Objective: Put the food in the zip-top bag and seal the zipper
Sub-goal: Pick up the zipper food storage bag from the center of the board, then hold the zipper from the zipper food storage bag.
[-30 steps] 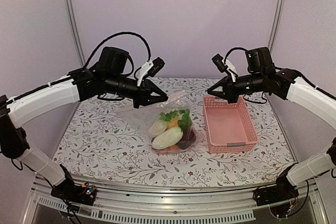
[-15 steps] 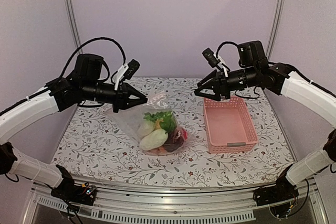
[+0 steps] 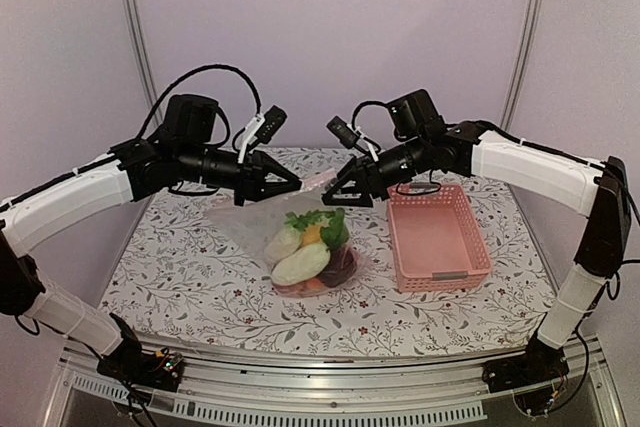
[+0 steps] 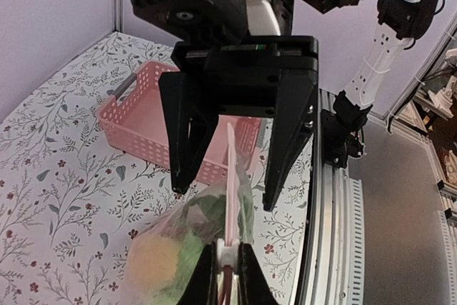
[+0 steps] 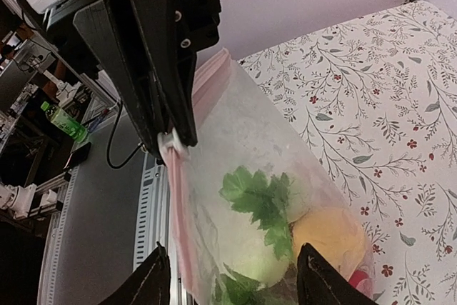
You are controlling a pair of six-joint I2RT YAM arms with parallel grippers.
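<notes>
Bagged and ready: the left gripper (image 3: 295, 187) is clamped tight partway along the zipper (image 4: 229, 176), holding the mouth of the clear zip-top bag (image 3: 255, 222) up off the flowered worktop (image 3: 170, 267), while the bag's loaded lower end rests on it. Facing it from the other side, the right gripper (image 3: 336, 197) stands with its jaws well apart and nothing in its hold. In the left wrist view the pinkish strip rises upright from the left gripper's fingertips (image 4: 248, 280) and runs between the right gripper's two black fingers (image 4: 182, 141), touching neither as far as the picture shows. The right wrist view gives the same from the far side: the strip lies between that gripper's fingers, nearer the one on the picture's left, with the left gripper pinched partway along the strip just beyond. Inside the bag sits the food (image 3: 305, 252) — two white oblong pieces (image 3: 298, 265), a leafy green piece (image 5: 257, 198), a yellow-orange round one (image 5: 328, 237) and a dark purple one (image 3: 345, 265) low against the plastic. A pink lattice basket (image 3: 440, 237) stands on the worktop to the right of the bag — near it, not touching
</notes>
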